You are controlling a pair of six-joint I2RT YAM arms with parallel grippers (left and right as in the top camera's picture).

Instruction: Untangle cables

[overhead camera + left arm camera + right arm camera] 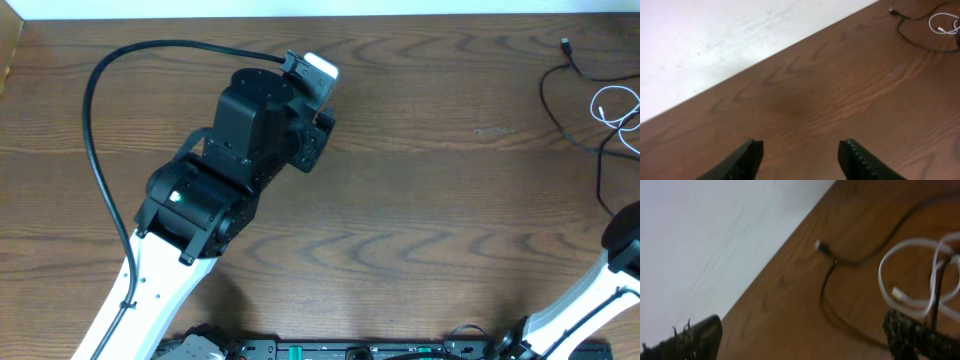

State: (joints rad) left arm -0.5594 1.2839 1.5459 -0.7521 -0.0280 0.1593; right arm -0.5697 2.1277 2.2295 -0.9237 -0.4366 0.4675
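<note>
Thin black cords [545,90] and one looped white cord [912,242] curl at two o'clock on the wood-grained table [420,200]. The left end effector [802,150] and right end effector [802,325] gape, released.

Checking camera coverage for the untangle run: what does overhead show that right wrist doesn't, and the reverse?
Overhead only: the left arm mid-table with its thick supply cable, and part of the right arm in the lower right corner.

Right wrist only: the right gripper with its fingers spread wide and nothing between them, plus the white cable close enough to show its plug end.

Both: the white cable, the black cable with its small plug, and the wooden table.
</note>
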